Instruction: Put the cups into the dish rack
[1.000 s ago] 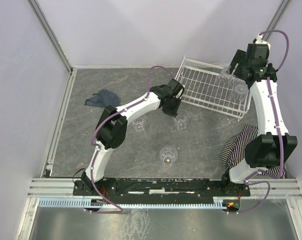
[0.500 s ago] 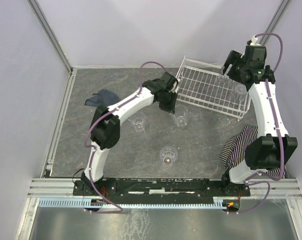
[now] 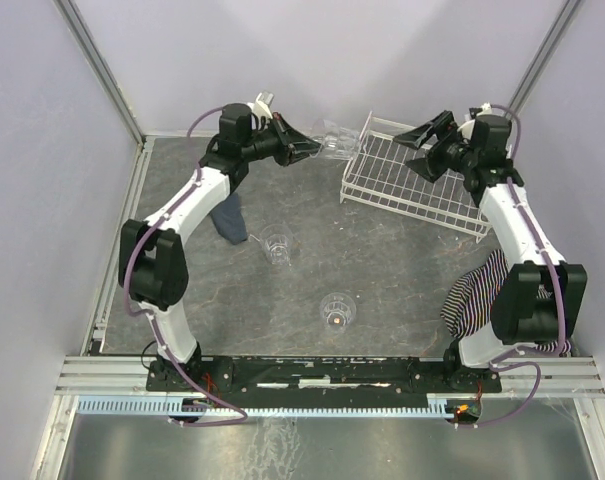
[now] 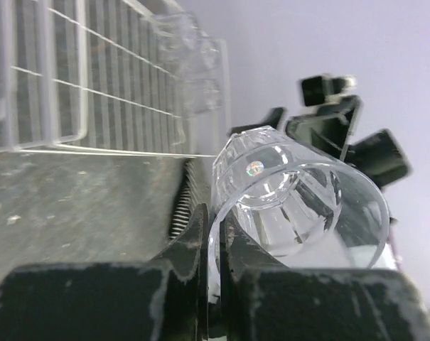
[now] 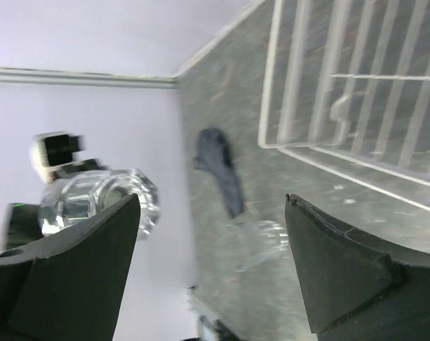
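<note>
My left gripper (image 3: 315, 151) is raised above the table's back edge, shut on the rim of a clear ribbed cup (image 3: 335, 147) that lies sideways; in the left wrist view the cup (image 4: 293, 199) has its wall pinched between the fingers (image 4: 192, 241). The white wire dish rack (image 3: 407, 190) lies at the back right, with clear cups (image 4: 190, 50) at its far end. My right gripper (image 3: 422, 150) hangs over the rack, open and empty (image 5: 213, 199), and faces the held cup (image 5: 101, 202). Two more cups (image 3: 275, 243) (image 3: 338, 311) stand on the table.
A dark blue cloth (image 3: 228, 217) lies on the table under the left arm. A striped cloth (image 3: 479, 285) lies at the right beside the right arm's base. Walls close the back and both sides.
The left gripper shut on a cup in the middle of the table and carried it up to the back. The right gripper turned left. The blue cloth has shifted.
</note>
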You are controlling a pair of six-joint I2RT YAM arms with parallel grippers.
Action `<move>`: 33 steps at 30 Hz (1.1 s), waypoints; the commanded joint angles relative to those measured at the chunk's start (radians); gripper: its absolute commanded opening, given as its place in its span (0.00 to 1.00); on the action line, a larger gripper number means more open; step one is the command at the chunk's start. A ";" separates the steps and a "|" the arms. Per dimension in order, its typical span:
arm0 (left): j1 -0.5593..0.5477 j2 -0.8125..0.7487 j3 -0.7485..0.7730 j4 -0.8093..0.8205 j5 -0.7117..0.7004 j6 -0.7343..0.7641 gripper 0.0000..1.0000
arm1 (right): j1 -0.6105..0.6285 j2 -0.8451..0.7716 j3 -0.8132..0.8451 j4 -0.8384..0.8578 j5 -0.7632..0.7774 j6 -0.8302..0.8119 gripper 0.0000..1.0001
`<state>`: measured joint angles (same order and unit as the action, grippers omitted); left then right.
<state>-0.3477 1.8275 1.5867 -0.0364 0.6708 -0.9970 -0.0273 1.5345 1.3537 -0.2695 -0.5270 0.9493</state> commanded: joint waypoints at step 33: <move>-0.025 0.144 -0.056 0.664 0.139 -0.563 0.03 | 0.210 0.141 -0.103 0.925 -0.240 0.788 0.95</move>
<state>-0.3763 1.9583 1.4731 0.5728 0.7982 -1.5291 0.1703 1.6852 1.2350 0.5682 -0.7300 1.7111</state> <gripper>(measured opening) 0.069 0.964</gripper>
